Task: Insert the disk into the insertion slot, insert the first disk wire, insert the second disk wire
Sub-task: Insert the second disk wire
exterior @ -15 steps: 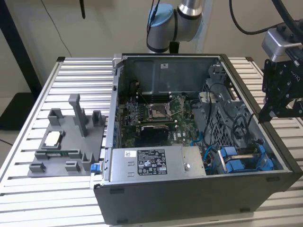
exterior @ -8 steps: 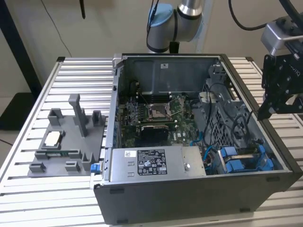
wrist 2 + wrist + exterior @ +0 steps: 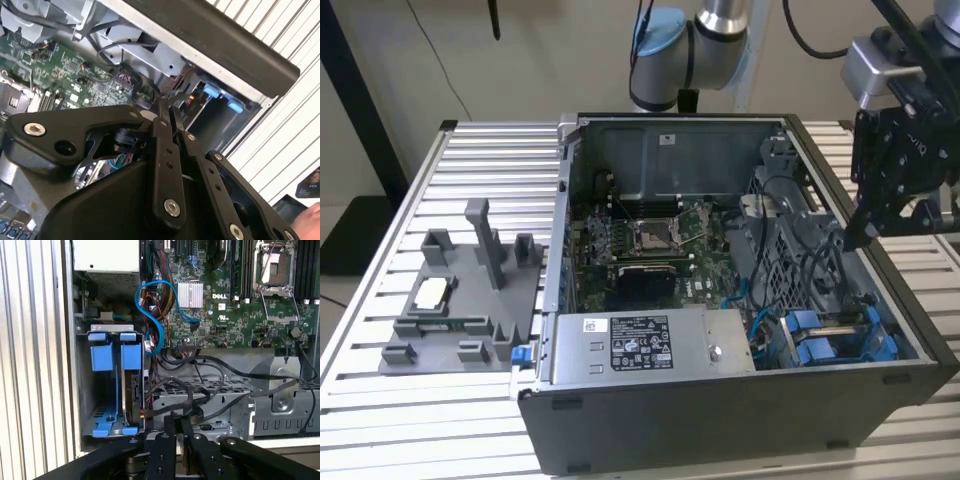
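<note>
The insertion slot [image 3: 85,390] is the grey metal bay at the case's corner, with blue tabs [image 3: 101,351]; in the exterior view the slot [image 3: 825,340] lies at the lower right. The disk [image 3: 132,396] stands edge-on inside it, held in its blue carrier. Black wires [image 3: 200,390] loop loosely over the metal cage beside the bay, and a blue wire [image 3: 156,307] curls above it. My gripper [image 3: 177,432] hovers over the case's edge near these black wires, its fingers pressed together. In the exterior view the gripper [image 3: 850,238] hangs above the case's right wall.
A grey labelled power-supply box [image 3: 650,345] sits along the case's near side, beside the bay. A grey fixture tray [image 3: 460,300] lies on the slatted table at the exterior view's left. A person's hand [image 3: 310,220] shows beyond the case.
</note>
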Available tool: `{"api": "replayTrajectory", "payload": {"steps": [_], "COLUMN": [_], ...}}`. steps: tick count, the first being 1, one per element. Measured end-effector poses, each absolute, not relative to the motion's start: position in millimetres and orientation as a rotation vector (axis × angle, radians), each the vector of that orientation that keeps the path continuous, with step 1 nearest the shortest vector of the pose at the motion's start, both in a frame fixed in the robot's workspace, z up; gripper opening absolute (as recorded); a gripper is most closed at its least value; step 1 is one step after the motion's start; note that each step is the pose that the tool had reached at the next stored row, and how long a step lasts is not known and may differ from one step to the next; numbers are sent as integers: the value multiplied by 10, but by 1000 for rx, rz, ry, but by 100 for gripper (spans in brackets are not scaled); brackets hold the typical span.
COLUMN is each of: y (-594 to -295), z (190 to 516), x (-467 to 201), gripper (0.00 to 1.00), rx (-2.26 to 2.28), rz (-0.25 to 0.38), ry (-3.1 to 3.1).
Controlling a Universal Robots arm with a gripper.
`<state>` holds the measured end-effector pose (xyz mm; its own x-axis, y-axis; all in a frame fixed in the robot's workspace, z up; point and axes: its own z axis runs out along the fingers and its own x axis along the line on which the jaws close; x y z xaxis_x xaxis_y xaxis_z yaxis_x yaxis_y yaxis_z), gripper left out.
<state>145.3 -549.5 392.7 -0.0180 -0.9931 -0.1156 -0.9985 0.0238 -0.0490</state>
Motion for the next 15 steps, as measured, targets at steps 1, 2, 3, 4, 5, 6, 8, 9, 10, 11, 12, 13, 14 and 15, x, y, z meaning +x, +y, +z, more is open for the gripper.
{"api": "replayTrajectory", "payload": {"steps": [1,2,3,4,5,6,8,9,10,11,12,13,14,15], "y": [-5496,-5497,-5498,-5499,-5501,-5505,-5527,-5547,-5571,-5596,-5630,-5666,-5702,-5739], "z": [3928,3929,3928,3927,3920,3908,3881,3867,3850,3834,3815,3796,3778,3760], "x": [1413,1374,1329,1288,1258,1245,1241,1240,1240,1240,1240,1240,1240,1240], "gripper": [16,16,16,16,16,16,16,16,16,16,16,16,16,16], "rx": [-2115,-2115,-2115,-2115,-2115,-2115,-2116,-2116,-2116,-2116,-2116,-2116,-2116,-2116], "rz": [70,70,70,70,70,69,69,69,69,69,70,70,70,70], "ry": [2160,2160,2160,2160,2160,2160,2161,2161,2161,2161,2161,2161,2161,2161]}}
